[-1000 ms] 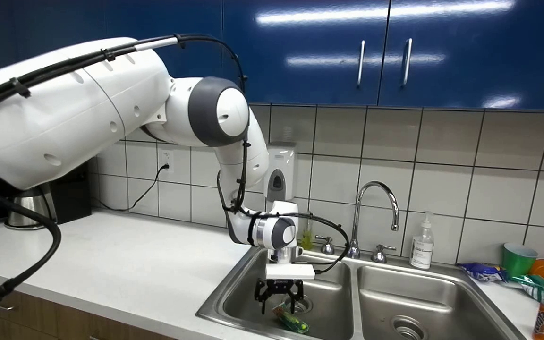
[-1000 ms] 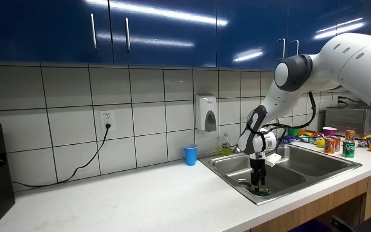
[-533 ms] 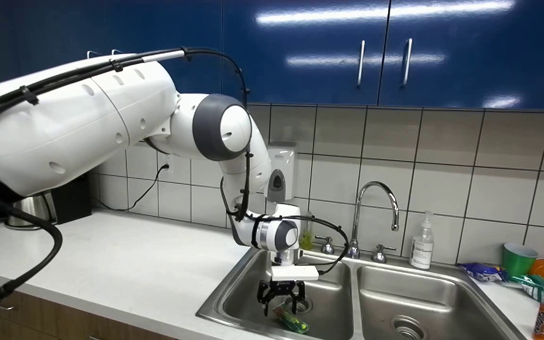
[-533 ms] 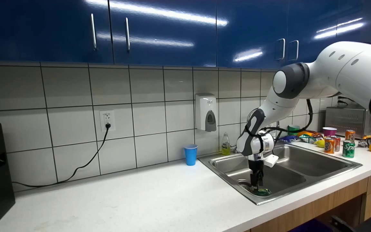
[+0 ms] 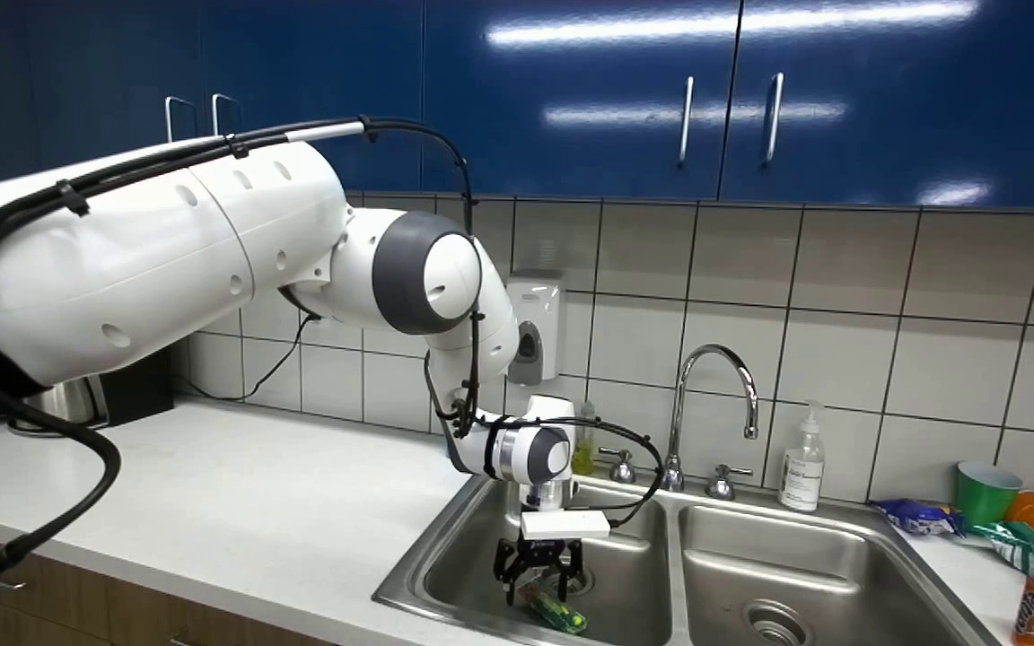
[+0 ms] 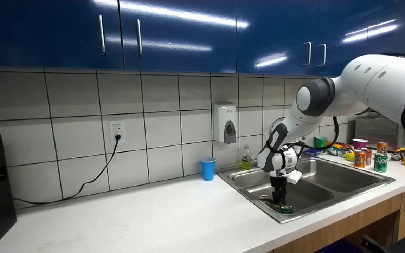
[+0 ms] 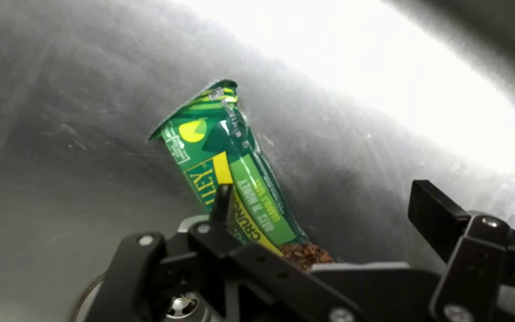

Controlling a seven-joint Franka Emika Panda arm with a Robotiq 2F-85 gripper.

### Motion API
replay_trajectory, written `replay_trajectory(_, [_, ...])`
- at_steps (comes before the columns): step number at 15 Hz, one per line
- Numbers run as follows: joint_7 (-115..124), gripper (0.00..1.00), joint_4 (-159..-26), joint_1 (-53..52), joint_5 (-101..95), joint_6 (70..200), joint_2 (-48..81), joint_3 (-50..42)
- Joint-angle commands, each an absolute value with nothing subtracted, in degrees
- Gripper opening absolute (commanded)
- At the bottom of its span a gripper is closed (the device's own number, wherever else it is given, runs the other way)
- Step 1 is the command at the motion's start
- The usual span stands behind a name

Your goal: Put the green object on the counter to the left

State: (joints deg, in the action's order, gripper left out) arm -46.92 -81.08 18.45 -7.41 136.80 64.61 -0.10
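The packet (image 7: pixel 239 172) lies in the left basin (image 5: pixel 634 583), the gripper (image 5: pixel 536 600) over it.
On the floor of this basin, the packet is just before the drain (image 7: pixel 183 306); whether the gripper touches it, I cannot tell. In both exterior views the counter (image 6: pixel 118 218) spreads to the left of the sink (image 5: pixel 677 565) and continues to its right. In an exterior view a cup (image 6: pixel 208 169) stands on the counter, left of the sink and near the wall (image 6: pixel 162 128); the cans (image 6: pixel 380 162) stand right of the sink. Behind the sink is the faucet (image 5: pixel 679 408), and behind the right basin (image 5: pixel 840 583), the pump bottle (image 5: pixel 801 471).
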Motion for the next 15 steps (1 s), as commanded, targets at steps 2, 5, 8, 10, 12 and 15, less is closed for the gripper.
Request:
replay_trajectory(2, [-49.63,1.00,-75.09,18.90,-7.81,133.65,67.40,0.21])
replay_trajectory(5, [-50.25,1.00,-73.07,18.71,-7.90,133.24,68.59,-0.05])
replay_trajectory(8, [-50.62,1.00,-71.15,18.80,-7.85,132.18,69.78,-0.19])
replay_trajectory(10, [-50.75,1.00,-69.96,18.74,-7.94,131.34,70.50,-0.44])
replay_trajectory(12, [-51.08,1.00,-68.71,18.79,-7.95,130.46,71.19,-0.61])
replay_trajectory(15, [-51.62,1.00,-67.08,18.80,-7.89,129.31,72.11,-0.80])
